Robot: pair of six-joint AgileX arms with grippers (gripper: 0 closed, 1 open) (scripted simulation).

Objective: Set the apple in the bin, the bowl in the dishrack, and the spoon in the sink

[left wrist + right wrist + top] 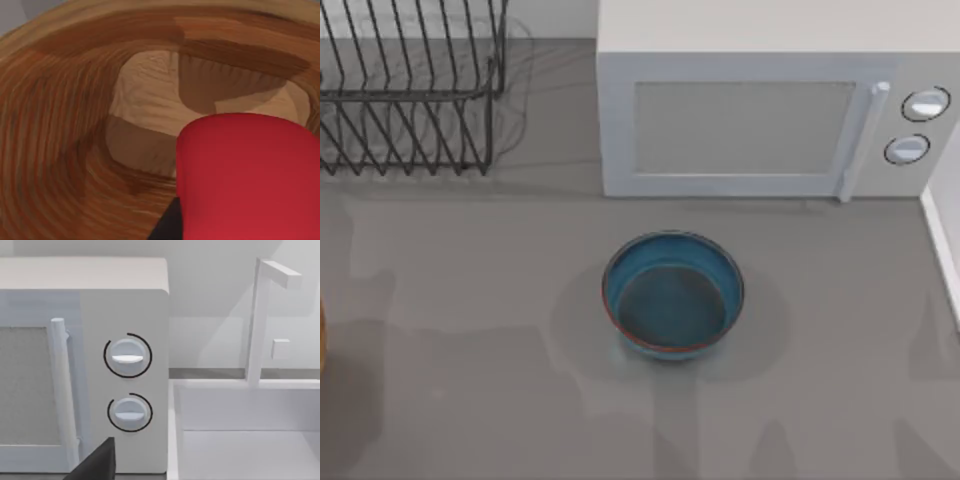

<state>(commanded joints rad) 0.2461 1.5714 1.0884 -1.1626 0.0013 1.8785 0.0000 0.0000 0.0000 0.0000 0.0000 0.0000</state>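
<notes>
We see the bowl (672, 294) upright near the middle of the grey surface (470, 300), empty, its reddish rim facing up. Behind it, toward the far edge, stands the microwave (760, 120), its door with a vertical handle and two round knobs at its right side. The rack (410, 90) sits at the far left corner, well apart from the bowl, its wire prongs bare. A white sink (945, 230) edge runs along the right edge of the surface, just beside the microwave.

At the left edge of the surface a sliver of brown wood marks the bin (322, 335). Our left wrist view looks down into this wooden bin (75, 125), with its ringed grain and paler floor. The apple (250, 175) fills the near part of that view, red and close to the camera, above the bin's hollow. A dark piece of our left pincer (167, 225) shows beside the apple; we cannot tell whether its fingers are clamped on the fruit or spread.

Our right wrist view faces the microwave's (125, 365) knob side and the sink (240, 440) basin with its white tap (260, 320). A dark tip of our right pincer (97, 462) juts in low in front of the microwave; we cannot tell its state either.
</notes>
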